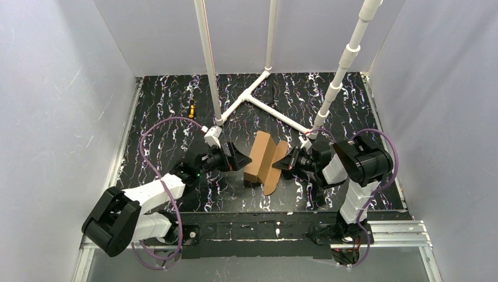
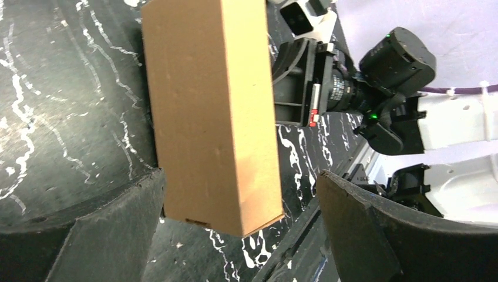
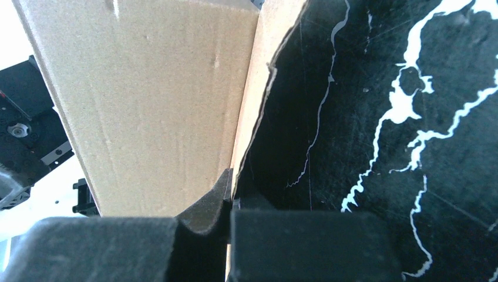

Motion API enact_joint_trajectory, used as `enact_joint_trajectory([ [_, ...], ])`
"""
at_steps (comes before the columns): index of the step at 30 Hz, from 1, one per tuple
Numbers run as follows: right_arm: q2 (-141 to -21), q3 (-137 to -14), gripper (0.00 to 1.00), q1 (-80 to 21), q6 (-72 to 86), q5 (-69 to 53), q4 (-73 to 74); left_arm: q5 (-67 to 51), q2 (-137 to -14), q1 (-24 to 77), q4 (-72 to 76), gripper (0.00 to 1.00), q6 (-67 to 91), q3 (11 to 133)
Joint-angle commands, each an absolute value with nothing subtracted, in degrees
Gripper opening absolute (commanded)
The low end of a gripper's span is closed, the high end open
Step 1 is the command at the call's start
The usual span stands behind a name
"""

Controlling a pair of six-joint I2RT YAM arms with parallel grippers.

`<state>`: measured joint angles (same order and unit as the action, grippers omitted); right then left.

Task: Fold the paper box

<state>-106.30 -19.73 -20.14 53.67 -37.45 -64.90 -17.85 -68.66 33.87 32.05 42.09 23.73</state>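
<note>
Surface: black marbled tabletop point(image 1: 164, 117) between grey walls, with a white PVC pipe frame point(image 1: 258, 97) standing at the back
Task thing: we find the paper box point(image 1: 258, 154) mid-table between the two arms, just ahead of the frame's foot; plain brown cardboard, the long body raised, one flap point(image 1: 275, 175) lying out low toward the right arm
Left gripper point(image 1: 239, 158): spread wide, high beside the box's left wall; its wrist view shows the near end of the box between the fingers, touching neither as far as we can tell
Right gripper point(image 1: 282, 163): pressed together; its wrist view shows the flap's thin edge running down into the seam between the pads, so we read it as pinching that flap
Stage, our guess: flap not yet turned over the body
Risk, slide: nothing braces the box on the left, so a pull or lift on the flap may drag the whole light box across the smooth top
Risk, tear: the pinch sits on a bare edge; a twist there could crease or rip the cardboard away from the fold line
Risk, slip: so shallow a bite may let the flap spring free partway
Risk, crush: the left fingers closing hard could buckle the hollow body
</note>
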Motion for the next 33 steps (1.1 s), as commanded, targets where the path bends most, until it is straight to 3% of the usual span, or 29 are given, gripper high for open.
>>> enact_joint_trajectory([
  [1,-107.1,-20.3,0.01,-20.2,52.4,-36.7,-67.1,-23.5,-70.2,33.6,34.2,0.98,40.5,27.4],
  [8,-107.3,-20.6,0.01,-20.2,52.8,-36.5,-67.0,-21.2,-73.9,36.4,30.3,0.98,39.0,31.6],
  [18,-108.3,-21.1,0.01,-20.3,53.2,-36.5,-66.8,6.0,-82.2,48.9,-4.2,0.98,29.2,51.5],
  [31,-108.4,-21.4,0.03,-20.5,54.2,-37.1,-67.7,10.8,-93.7,52.2,-16.5,0.98,30.1,61.3],
  [33,-108.4,-21.6,0.06,-20.5,54.3,-37.4,-67.8,10.3,-94.7,52.3,-16.5,0.91,30.3,61.5],
])
